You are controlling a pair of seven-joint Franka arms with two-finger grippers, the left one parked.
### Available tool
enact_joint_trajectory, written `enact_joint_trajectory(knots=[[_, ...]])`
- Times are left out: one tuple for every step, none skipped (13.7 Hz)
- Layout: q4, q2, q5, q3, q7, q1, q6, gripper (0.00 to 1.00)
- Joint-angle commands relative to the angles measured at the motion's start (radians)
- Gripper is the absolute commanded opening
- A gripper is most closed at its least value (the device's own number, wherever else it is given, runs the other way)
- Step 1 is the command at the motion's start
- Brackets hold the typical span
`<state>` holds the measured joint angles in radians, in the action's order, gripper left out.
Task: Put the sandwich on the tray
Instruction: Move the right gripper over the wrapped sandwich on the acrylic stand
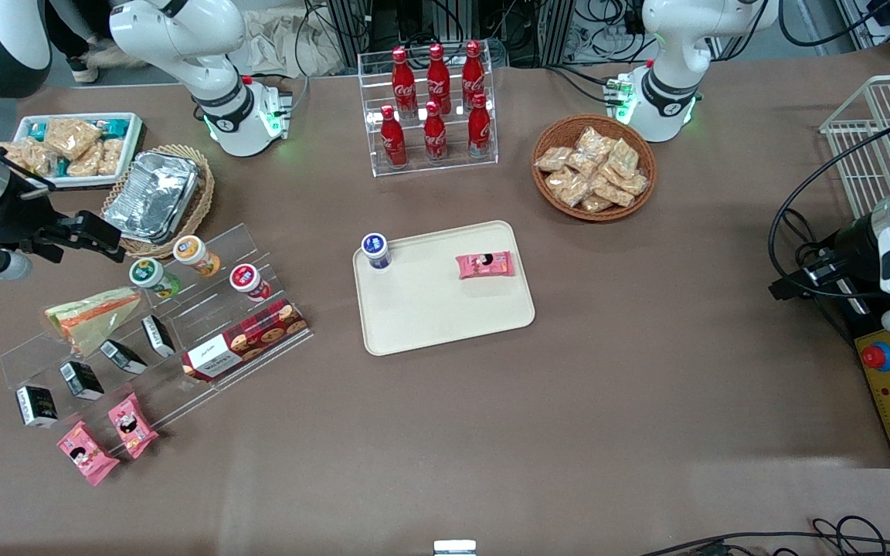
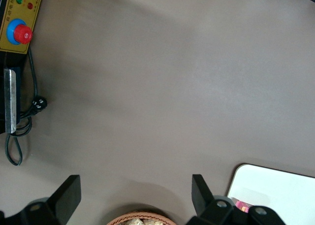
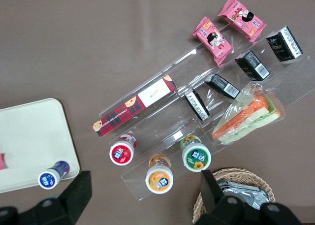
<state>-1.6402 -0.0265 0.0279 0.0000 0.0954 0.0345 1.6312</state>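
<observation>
Gripper hangs high, fingers spread wide, above the rack's cup end, beside the foil container in its wicker basket. Below and nearer the front camera: clear stepped rack with sandwich on it. Three cups stand upright on the rack between gripper and sandwich; small black cartons crowd the sandwich's nearer edge. Air above the sandwich open. Tray toward the parked arm's end: a bottle and pink packet sit along its farther edge, nearer part bare.
</observation>
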Motion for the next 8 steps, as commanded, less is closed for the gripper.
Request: enact_joint_trajectory(knots=[[0.017, 0.008, -0.013, 0.0, 0.003, -0.008, -0.011, 0.99], [0.017, 0.011, -0.014, -0.002, 0.004, -0.008, -0.013, 0.99], [0.017, 0.013, -0.022, -0.005, 0.003, -0.011, -0.01, 0.99], [0.017, 0.025, -0.023, -0.02, 0.001, -0.018, -0.001, 0.99], [0.019, 0.045, -0.025, -0.038, -0.003, -0.028, 0.004, 0.99], [0.017, 0.052, -0.026, -0.052, -0.005, -0.034, 0.007, 0.99], [0.017, 0.056, -0.037, -0.058, -0.005, -0.048, 0.015, 0.99], [0.016, 0.06, -0.051, -0.061, 0.006, -0.062, 0.015, 0.99]])
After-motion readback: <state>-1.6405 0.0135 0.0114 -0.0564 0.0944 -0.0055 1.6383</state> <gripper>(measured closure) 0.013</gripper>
